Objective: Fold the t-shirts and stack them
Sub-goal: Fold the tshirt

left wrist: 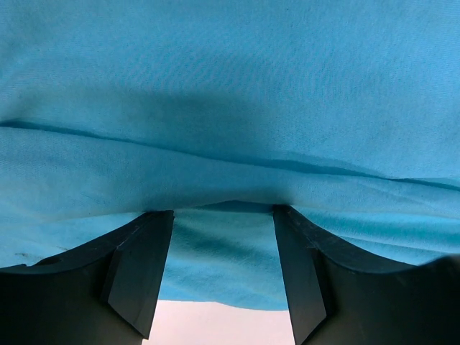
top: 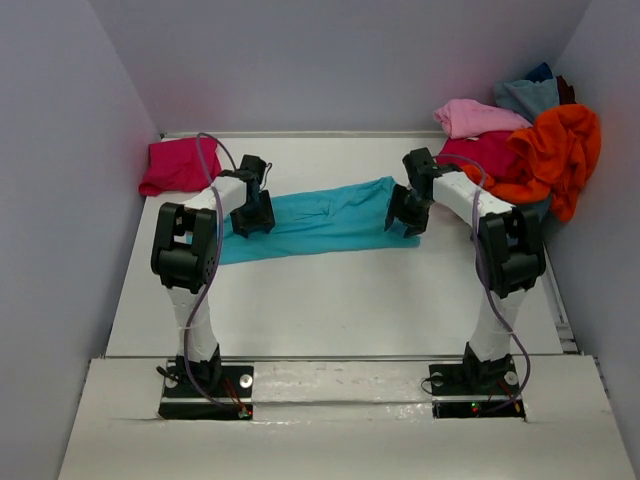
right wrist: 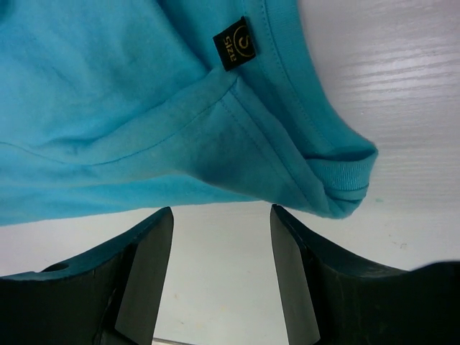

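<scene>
A turquoise t-shirt [top: 320, 222], folded into a long strip, lies across the middle of the table. My left gripper [top: 254, 222] is low over its left part. In the left wrist view that gripper [left wrist: 223, 212] is open, with flat turquoise cloth [left wrist: 230, 100] between the fingers and its hem just inside them. My right gripper [top: 404, 222] sits at the strip's right end. It [right wrist: 221, 210] is open over bare table, and the shirt's collar end [right wrist: 338, 180] with a black label [right wrist: 233, 43] lies just past the fingertips.
A folded magenta t-shirt [top: 180, 166] lies at the back left corner. At the back right is a loose heap: a light pink shirt [top: 474, 117], an orange one [top: 556, 150], a crimson one [top: 490, 156] and a dusty blue one [top: 528, 96]. Walls close in on three sides.
</scene>
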Robot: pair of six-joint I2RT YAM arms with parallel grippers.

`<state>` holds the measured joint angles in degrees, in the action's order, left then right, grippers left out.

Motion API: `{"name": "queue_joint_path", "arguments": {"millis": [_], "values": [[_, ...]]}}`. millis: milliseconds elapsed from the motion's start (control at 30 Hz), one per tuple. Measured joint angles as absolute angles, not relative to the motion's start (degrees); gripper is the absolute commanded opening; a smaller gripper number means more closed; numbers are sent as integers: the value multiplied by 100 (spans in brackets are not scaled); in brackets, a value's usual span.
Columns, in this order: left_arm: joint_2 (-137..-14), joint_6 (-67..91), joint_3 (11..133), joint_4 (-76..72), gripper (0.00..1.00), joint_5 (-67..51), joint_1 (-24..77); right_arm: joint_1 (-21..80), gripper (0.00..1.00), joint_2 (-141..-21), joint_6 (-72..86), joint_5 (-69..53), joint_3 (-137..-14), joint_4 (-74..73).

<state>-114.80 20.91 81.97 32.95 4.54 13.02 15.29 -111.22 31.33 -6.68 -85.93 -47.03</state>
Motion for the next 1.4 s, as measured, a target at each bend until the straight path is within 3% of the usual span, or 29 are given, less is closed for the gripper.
{"name": "queue_joint_path", "arguments": {"millis": [667, 1133, 1400], "values": [[-11489, 2088, 8228, 3345, 70, 458, 1302, 1507, 61, -10770, 3286, -781, -7273, -4283], [-11489, 2088, 8228, 3345, 70, 456, 1302, 1509, 61, -11301, 3282, -770, -9212, -4602], [-11491, 2088, 8228, 3345, 70, 456, 1302, 1509, 61, -12167, 3295, -989, -9314, -4327]]}}
